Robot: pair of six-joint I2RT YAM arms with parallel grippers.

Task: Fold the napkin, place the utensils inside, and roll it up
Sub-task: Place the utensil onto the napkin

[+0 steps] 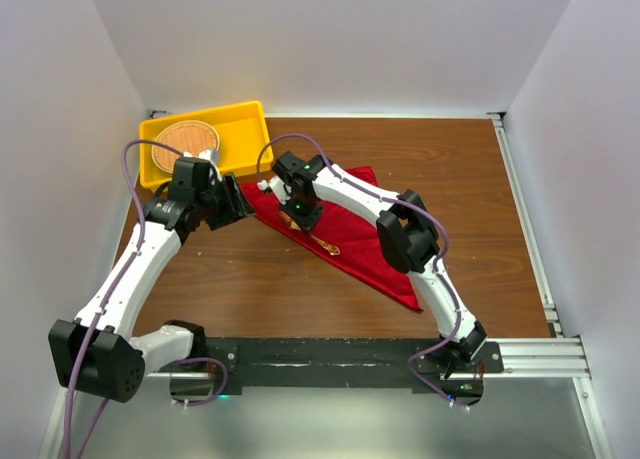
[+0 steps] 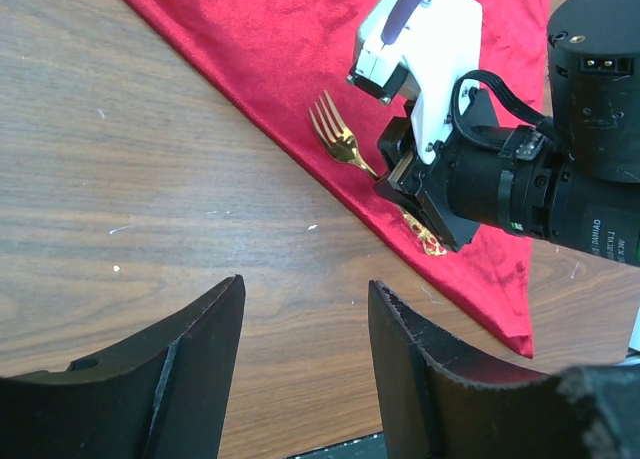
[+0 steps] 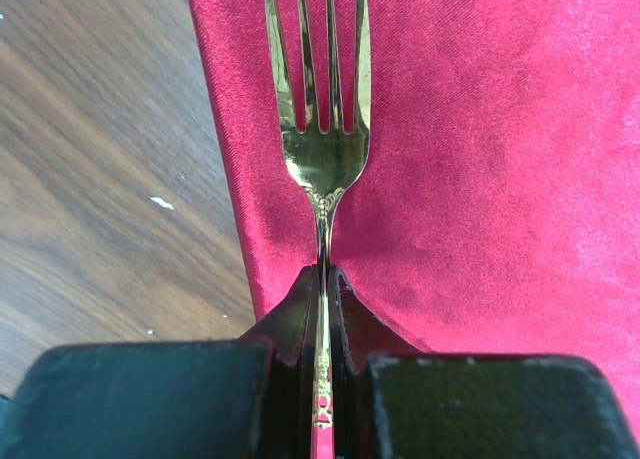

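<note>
Where the fork [image 3: 322, 159] is: over the napkin [image 1: 375, 264], just inside its long front-left edge, with its handle clamped in the right jaws.
Fork axis: diagonal on the counter [image 1: 300, 299], parallel to that napkin edge.
Fork heading: tines toward the back-left; the handle end points front-right and sticks out behind the jaws.
Fork face: flat to the napkin; whether it touches or hangs just above, cannot tell.
Right jaws: clenched on the fork's handle just behind the neck, low over the napkin.
Left jaws: released, nothing between them, above bare counter front-left of the napkin's long edge.
Napkin: lies flat as a triangle, long edge running back-left to front-right, sharp tip toward the front-right.
Bin [image 1: 250, 119]: yellow, at the counter's back-left corner, with a round mat [image 1: 187, 139] inside.
</note>
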